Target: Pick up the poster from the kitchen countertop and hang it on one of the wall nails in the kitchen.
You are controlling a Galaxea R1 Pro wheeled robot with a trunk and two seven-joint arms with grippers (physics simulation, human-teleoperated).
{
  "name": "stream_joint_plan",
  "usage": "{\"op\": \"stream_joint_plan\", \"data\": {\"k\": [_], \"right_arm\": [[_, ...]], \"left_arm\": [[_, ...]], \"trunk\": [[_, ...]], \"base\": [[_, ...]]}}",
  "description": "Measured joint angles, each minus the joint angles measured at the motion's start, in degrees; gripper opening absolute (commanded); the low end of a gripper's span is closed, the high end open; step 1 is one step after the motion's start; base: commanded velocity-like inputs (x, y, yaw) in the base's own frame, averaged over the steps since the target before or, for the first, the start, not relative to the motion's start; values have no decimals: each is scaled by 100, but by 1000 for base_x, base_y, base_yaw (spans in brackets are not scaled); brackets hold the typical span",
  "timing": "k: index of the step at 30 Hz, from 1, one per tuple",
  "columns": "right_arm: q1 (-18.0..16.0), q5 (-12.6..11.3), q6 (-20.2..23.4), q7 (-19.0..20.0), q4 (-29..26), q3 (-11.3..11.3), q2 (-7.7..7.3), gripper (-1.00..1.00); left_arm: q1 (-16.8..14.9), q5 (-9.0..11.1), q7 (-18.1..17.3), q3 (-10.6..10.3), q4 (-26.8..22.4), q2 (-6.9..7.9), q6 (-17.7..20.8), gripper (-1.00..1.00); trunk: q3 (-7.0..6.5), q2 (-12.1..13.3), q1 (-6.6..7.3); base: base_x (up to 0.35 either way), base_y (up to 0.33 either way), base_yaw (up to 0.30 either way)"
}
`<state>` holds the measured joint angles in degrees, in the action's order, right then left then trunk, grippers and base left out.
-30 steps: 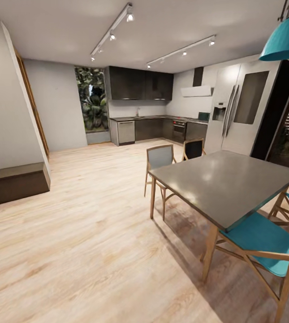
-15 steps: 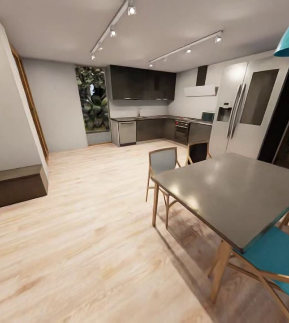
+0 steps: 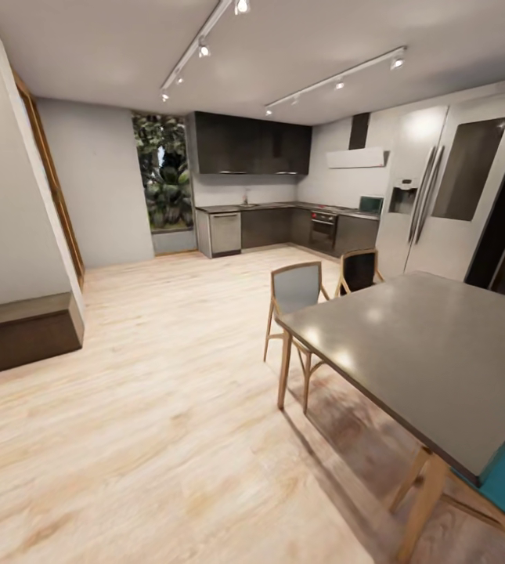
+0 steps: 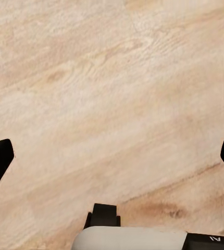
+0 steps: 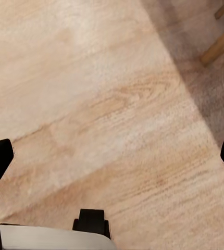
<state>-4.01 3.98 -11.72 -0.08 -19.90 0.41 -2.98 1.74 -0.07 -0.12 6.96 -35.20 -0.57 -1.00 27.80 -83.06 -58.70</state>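
Kitchen countertop (image 3: 283, 207) upper centre now, larger and nearer than a second ago, table (image 3: 416, 345) sliding off lower right: closing in, poster too far to make out, left gripper (image 4: 112, 156) and right gripper (image 5: 112, 156) spread wide, empty, above floor (image 3: 166, 376).

Open wood floor (image 3: 166, 376) runs to the kitchen countertop (image 3: 268, 207); dining table (image 3: 432, 360) and chairs (image 3: 299, 294) crowd the right.
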Motion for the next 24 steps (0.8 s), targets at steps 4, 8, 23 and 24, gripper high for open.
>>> {"op": "stream_joint_plan", "data": {"k": [4,8,23,24], "right_arm": [[0,310,0,-3,1,0,5,100],[0,433,-3,-7,1,-5,9,100],[0,437,-1,-15,0,-45,1,100],[0,438,0,-16,0,-47,0,100]], "left_arm": [[0,0,1,0,0,0,-3,100],[0,0,2,0,0,0,-8,100],[0,0,2,-1,-7,0,-22,100],[0,0,2,-1,-7,0,-22,100]], "trunk": [[0,0,0],[0,0,0],[0,0,0],[0,0,0]], "base": [[277,245,107],[278,239,244],[319,135,57],[334,90,1]]}}
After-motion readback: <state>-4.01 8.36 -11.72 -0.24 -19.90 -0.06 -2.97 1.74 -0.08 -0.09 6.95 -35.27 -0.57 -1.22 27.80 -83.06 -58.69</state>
